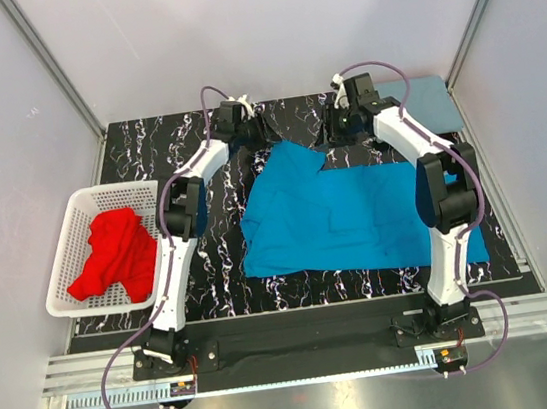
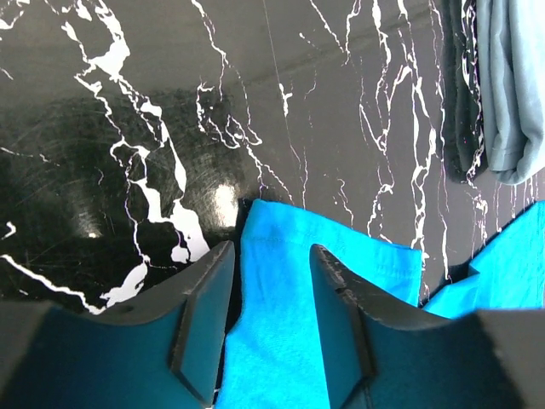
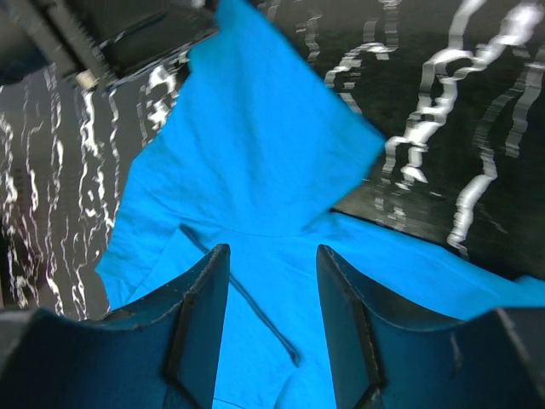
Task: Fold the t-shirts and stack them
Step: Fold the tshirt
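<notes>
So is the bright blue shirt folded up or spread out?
Mostly spread out: the bright blue shirt lies wide across the table, only one far corner turned over.

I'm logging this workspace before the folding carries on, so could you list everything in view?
bright blue t-shirt: one, bright blue, spread rumpled across the middle of the table
red t-shirts: a heap, number cannot be told, red, inside the basket
grey-blue t-shirt: one, dusty grey-blue, lying flat at the table's far right corner
basket: one, white lattice, at the table's left edge
table: one, black with white veins, under everything
left arm: one, black and white, reaching to the far side
right arm: one, black and white, reaching to the far side
left gripper: one, dark, fingers apart over the blue shirt's far edge
right gripper: one, dark, fingers apart over the blue shirt
</notes>
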Available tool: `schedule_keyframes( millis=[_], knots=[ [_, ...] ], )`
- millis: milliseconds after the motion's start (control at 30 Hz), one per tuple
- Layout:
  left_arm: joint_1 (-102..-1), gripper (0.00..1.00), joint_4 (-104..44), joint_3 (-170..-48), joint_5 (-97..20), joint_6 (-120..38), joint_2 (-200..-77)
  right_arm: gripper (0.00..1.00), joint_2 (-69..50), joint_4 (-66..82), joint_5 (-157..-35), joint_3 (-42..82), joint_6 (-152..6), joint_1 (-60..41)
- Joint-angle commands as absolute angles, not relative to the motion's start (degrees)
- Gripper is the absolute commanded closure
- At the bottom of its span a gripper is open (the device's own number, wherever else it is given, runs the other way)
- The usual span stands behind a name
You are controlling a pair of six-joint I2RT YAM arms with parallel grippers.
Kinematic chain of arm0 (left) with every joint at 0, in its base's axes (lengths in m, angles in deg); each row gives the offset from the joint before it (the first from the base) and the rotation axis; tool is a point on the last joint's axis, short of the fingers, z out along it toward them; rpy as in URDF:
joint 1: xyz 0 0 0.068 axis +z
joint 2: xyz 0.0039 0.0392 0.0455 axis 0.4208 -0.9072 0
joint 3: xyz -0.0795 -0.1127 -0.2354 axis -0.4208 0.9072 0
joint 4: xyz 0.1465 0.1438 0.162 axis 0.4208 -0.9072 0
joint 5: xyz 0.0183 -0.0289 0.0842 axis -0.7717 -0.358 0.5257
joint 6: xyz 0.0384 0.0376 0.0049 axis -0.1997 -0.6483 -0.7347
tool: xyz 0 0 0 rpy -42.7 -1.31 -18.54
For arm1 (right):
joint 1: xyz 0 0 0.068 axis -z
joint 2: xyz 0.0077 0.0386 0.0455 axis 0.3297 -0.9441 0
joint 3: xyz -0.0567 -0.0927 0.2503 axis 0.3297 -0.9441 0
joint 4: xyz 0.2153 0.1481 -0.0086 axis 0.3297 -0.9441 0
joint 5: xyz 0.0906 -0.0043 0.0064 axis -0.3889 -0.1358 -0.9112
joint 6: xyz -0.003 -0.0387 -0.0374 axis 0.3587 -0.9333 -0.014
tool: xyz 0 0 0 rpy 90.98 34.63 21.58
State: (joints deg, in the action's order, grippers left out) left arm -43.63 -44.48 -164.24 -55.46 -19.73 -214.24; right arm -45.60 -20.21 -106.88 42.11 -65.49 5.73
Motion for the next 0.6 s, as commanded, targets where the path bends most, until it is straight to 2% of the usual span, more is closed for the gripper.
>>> schedule_keyframes(
  millis=[0,67,167,200,267,300,467,567],
  knots=[
    [-44.31,0.56,-47.04,-164.51,-55.15,-19.67,-214.97,0.48,-40.28,-21.27,-104.14,44.22,-63.78,9.13],
    [-44.48,0.65,-45.99,-163.90,-55.32,-19.76,-214.61,0.48,-39.40,-24.60,-103.09,44.22,-60.19,12.72],
    [-44.48,0.72,-44.14,-163.63,-56.98,-18.71,-214.70,0.48,-38.52,-29.07,-99.93,45.18,-57.02,18.25],
    [-44.40,0.82,-41.79,-163.37,-58.99,-18.19,-214.70,0.48,-38.60,-30.93,-94.52,45.71,-54.40,18.89],
    [-44.31,0.92,-39.14,-162.58,-61.37,-16.52,-214.35,0.49,-38.52,-36.47,-88.87,47.29,-52.09,22.49],
    [-44.22,1.00,-37.65,-162.31,-62.60,-16.34,-214.00,0.50,-38.25,-37.35,-85.27,47.38,-50.52,24.85],
    [-43.52,1.00,-33.77,-157.23,-63.40,-16.86,-207.95,0.50,-37.20,-39.04,-74.28,46.68,-51.01,29.53],
    [-43.17,1.00,-32.80,-154.76,-61.74,-17.74,-204.34,0.50,-38.86,-40.08,-73.54,46.94,-53.67,32.95]
  ],
)
